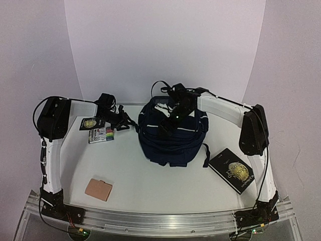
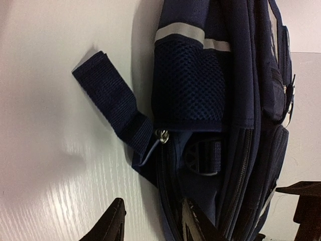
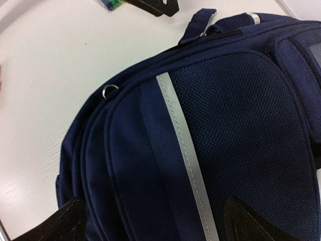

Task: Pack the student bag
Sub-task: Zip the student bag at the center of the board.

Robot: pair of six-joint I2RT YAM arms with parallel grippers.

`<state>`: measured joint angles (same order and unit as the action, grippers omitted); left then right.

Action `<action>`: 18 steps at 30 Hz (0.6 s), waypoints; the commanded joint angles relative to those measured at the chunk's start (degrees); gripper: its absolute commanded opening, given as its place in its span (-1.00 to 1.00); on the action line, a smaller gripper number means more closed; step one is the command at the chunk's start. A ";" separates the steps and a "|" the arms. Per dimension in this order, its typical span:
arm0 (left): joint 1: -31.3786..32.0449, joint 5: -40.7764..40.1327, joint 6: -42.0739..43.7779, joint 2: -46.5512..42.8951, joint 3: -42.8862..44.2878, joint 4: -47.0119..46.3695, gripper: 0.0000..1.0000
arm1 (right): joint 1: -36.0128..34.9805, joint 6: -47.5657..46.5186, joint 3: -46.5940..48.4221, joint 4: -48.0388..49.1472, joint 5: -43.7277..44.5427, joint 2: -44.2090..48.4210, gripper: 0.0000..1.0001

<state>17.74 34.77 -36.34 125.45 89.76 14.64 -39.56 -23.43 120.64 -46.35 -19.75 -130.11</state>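
Observation:
The student bag [image 1: 170, 138] is a dark navy backpack lying in the middle of the table, with a pale stripe across it. My left gripper [image 1: 126, 123] is at the bag's left side, low over the table. In the left wrist view this gripper [image 2: 153, 227] is partly closed; one finger [image 2: 196, 223] lies against the bag's zipper edge [image 2: 220, 100] and the other is over bare table. A zipper pull [image 2: 161, 134] hangs just ahead of it. My right gripper [image 1: 173, 118] hovers over the bag's top. It is open wide [image 3: 158, 227] above the stripe [image 3: 183, 145], holding nothing.
A black book with a gold emblem [image 1: 233, 169] lies right of the bag. A small black item with a gold emblem [image 1: 90, 123] and a pack of coloured markers [image 1: 102, 134] lie at the left. A tan card [image 1: 98, 189] lies front left. A navy strap loop [image 2: 108, 98] lies on the table.

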 commanded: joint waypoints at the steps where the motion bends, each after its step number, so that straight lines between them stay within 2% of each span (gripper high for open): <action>1: 0.13 1.15 -2.46 1.27 4.43 -4.25 -0.20 | -0.40 0.31 -2.12 0.71 6.10 -1.47 0.94; 3: 0.15 1.00 -2.84 1.30 4.21 -4.36 -0.19 | -0.51 -0.13 -4.08 1.01 8.13 -1.68 0.93; 6: 0.14 0.82 -2.80 0.47 3.04 -4.12 -0.18 | -0.57 -0.88 -7.11 1.60 11.99 -1.30 0.72; 13: 0.21 1.28 -0.83 -4.76 -2.58 -5.43 -0.25 | -0.09 -4.15 -14.40 2.00 15.19 5.65 -0.77; 14: 0.24 2.23 -0.23 -5.32 -3.18 -5.68 -0.25 | 0.13 -4.51 -15.01 1.97 14.80 6.56 -0.92; 15: 0.29 2.96 0.99 -5.99 -3.59 -5.60 -0.25 | 0.41 -4.72 -15.38 1.94 14.75 7.44 -1.00; 18: 0.37 3.86 6.61 -8.39 -4.93 -5.49 -0.21 | 1.72 -4.15 -15.53 1.60 12.65 9.85 -1.00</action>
<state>17.74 36.09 -36.29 123.72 86.19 11.46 -40.49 -27.98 106.75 -39.84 -9.63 -124.53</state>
